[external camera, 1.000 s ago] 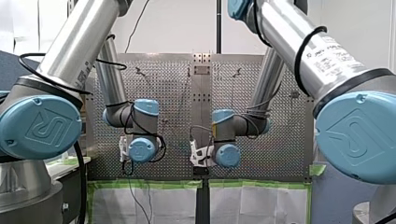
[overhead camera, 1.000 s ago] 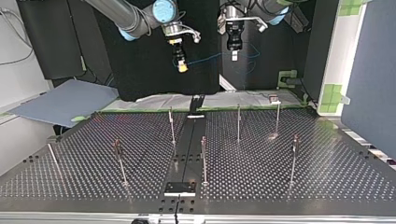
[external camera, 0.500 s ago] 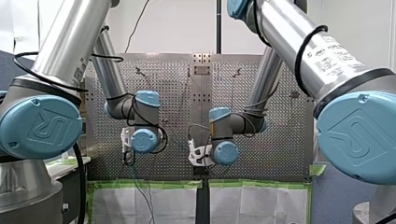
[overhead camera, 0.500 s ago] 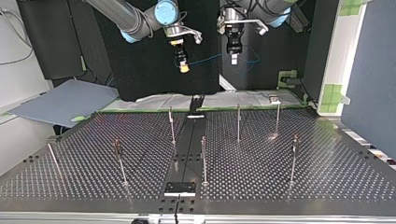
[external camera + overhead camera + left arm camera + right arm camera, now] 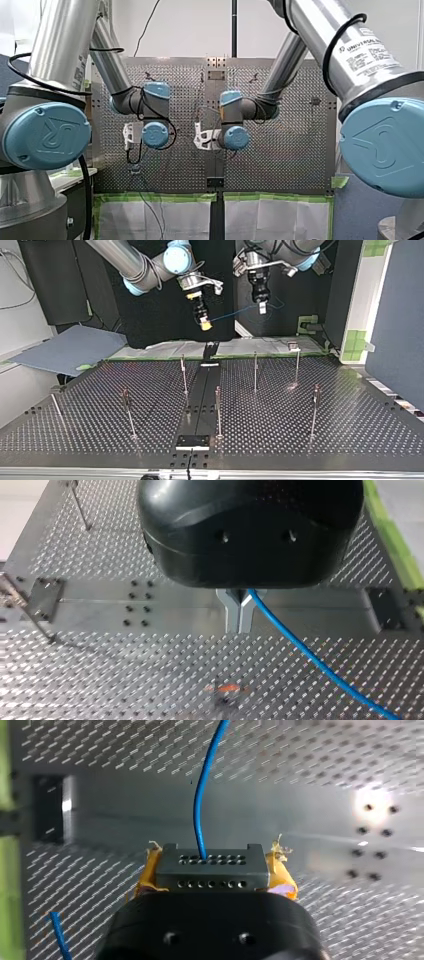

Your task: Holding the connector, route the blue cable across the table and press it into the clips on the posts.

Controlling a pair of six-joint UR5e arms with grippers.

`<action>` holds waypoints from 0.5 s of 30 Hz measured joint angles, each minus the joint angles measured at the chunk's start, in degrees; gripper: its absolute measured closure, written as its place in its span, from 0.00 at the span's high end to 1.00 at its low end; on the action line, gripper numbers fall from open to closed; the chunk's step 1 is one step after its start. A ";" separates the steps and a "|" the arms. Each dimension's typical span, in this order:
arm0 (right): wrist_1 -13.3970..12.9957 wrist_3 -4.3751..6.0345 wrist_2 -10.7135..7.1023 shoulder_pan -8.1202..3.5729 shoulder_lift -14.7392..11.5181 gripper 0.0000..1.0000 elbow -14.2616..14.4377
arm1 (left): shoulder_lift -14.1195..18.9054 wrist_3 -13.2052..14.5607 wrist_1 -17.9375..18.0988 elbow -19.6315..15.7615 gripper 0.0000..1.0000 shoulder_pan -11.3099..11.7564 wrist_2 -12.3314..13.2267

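The counter (image 5: 300, 435) is a perforated metal plate with a plain centre strip. Behind the right tool (image 5: 204, 324) and the left tool (image 5: 262, 308) hangs a black panel (image 5: 160, 315). Below both tools lies white sheeting (image 5: 165, 349) edged in green tape. Outboard of the right tool, well apart, a blue-grey board (image 5: 65, 349) lies near a white wall (image 5: 20, 335). Outboard of the left tool stands a white upright (image 5: 367, 295) with green tape patches, then a dark blue-grey partition (image 5: 395, 325). Front view: beyond the counter, a pale far wall (image 5: 190, 30) crossed by a dark pole (image 5: 234, 27).

Front and top views face each other across the shared table (image 5: 325, 440).
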 joint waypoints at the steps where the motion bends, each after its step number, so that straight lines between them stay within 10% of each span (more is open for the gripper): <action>1: 0.44 0.01 -0.44 0.03 -0.43 0.00 -0.44 | 0.61 0.13 -0.62 0.36 0.00 0.22 -0.12; 15: 7.75 0.61 -5.16 1.06 -7.74 0.00 -7.75 | 7.62 0.11 -7.14 3.69 0.00 2.99 -0.32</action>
